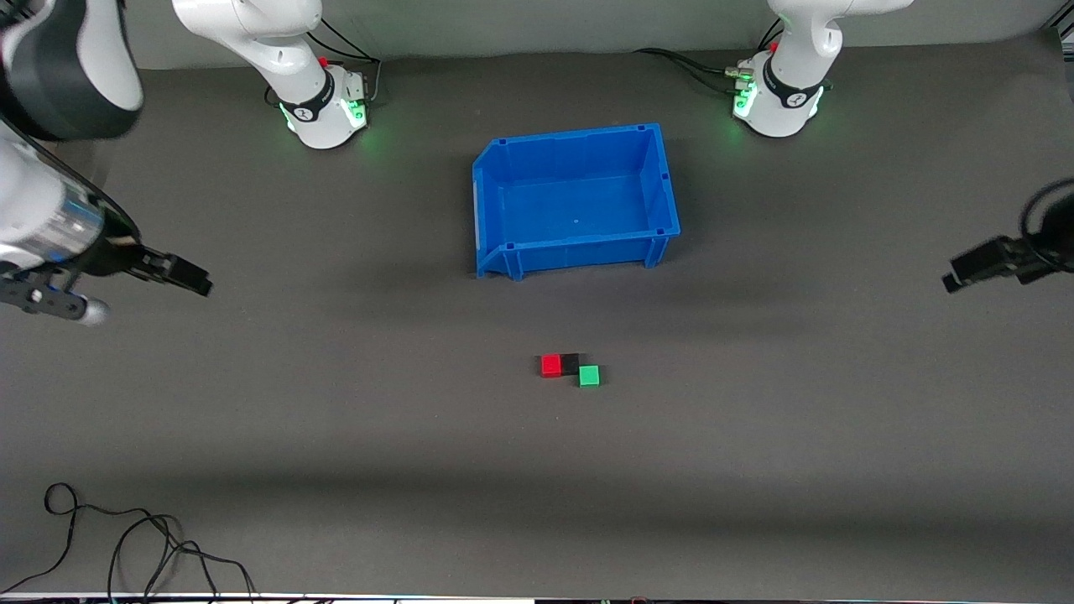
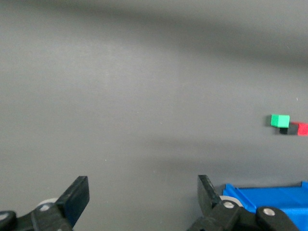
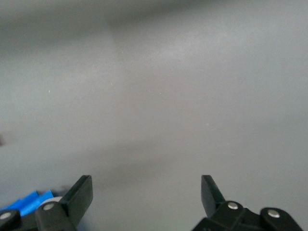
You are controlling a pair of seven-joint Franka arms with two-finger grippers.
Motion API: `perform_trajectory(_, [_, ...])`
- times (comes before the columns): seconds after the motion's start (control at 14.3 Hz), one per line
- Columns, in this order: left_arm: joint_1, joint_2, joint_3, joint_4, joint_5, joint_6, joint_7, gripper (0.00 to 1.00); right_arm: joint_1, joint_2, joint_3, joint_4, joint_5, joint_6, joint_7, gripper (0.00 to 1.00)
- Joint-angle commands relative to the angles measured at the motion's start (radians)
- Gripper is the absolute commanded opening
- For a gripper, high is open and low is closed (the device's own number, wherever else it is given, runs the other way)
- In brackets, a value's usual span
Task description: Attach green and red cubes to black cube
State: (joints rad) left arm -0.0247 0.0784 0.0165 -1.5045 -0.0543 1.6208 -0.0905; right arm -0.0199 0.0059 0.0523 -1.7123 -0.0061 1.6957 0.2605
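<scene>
With the red cube point(image 1: 550, 365) touching the black cube point(image 1: 570, 362) and the green cube point(image 1: 589, 376) at its corner, nearer the camera than the blue bin point(image 1: 503, 252), the left gripper point(image 1: 965, 273) and right gripper point(image 1: 180, 273) hang wide apart and empty over the table ends, suggesting the join is done or needs only a squaring nudge.

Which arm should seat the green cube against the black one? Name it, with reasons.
Left gripper. The green cube sits askew at the black cube's corner toward the left arm's end; the red cube covers the right gripper's side. Both jaws open.
</scene>
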Motion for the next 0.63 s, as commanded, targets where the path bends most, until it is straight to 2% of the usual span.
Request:
perform_trajectory(0.0, [-0.028, -0.052, 0.005, -0.049, 0.027, -0.010, 0.070, 1.00, -0.011, -0.003, 0.006, 0.078, -0.009, -0.073, -0.125, 1.00])
perform_trajectory(0.14, [-0.026, -0.071, 0.002, -0.059, 0.027, -0.025, 0.113, 1.00, -0.026, -0.003, 0.006, 0.112, -0.011, -0.109, -0.219, 1.00])
perform_trajectory(0.56, [-0.026, -0.104, 0.003, -0.103, 0.071, -0.004, 0.129, 1.00, -0.035, -0.001, 0.006, 0.128, -0.031, -0.116, -0.231, 1.00])
